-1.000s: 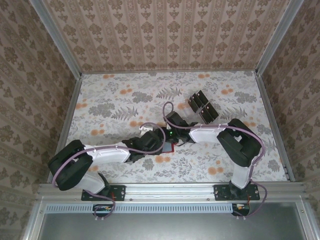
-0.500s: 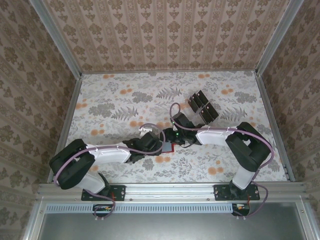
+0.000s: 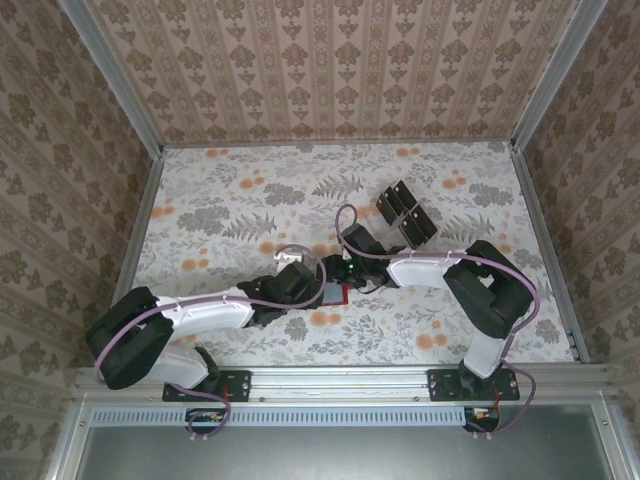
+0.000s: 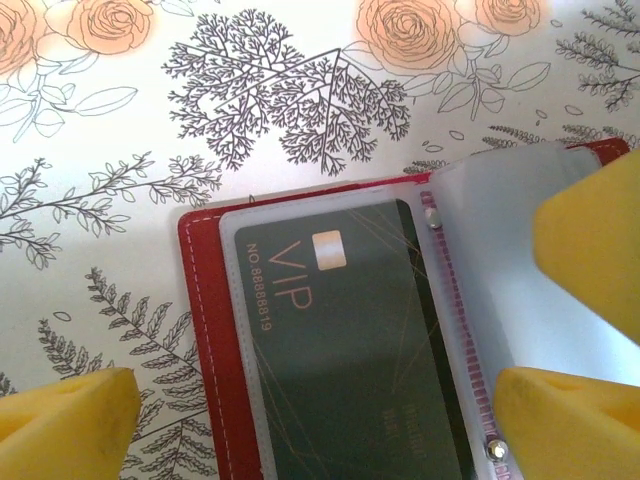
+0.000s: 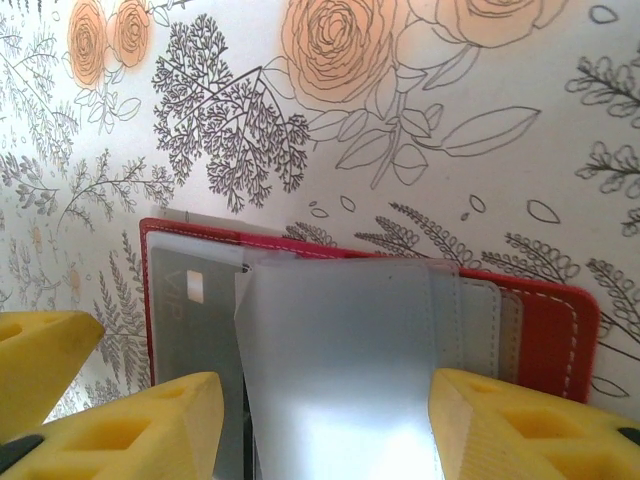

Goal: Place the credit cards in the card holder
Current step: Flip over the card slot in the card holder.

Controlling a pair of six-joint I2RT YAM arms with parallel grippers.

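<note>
I note left gripper [image 4: 318, 392] spread wide over the open card holder [image 4: 205, 330]. Right gripper [image 5: 325, 385] straddles its clear sleeve [image 5: 340, 340]; I cannot tell if it is clamped.

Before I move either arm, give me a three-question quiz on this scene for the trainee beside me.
1. True or false: the left end effector stands open over the open card holder.
2. What is printed on the sleeved card inside the holder? A) VIP B) GOLD C) DEBIT
3. Fill in: the loose credit cards on the table lie nearer the ___ arm.

Key: 1 true; 2 A; 3 right.
</note>
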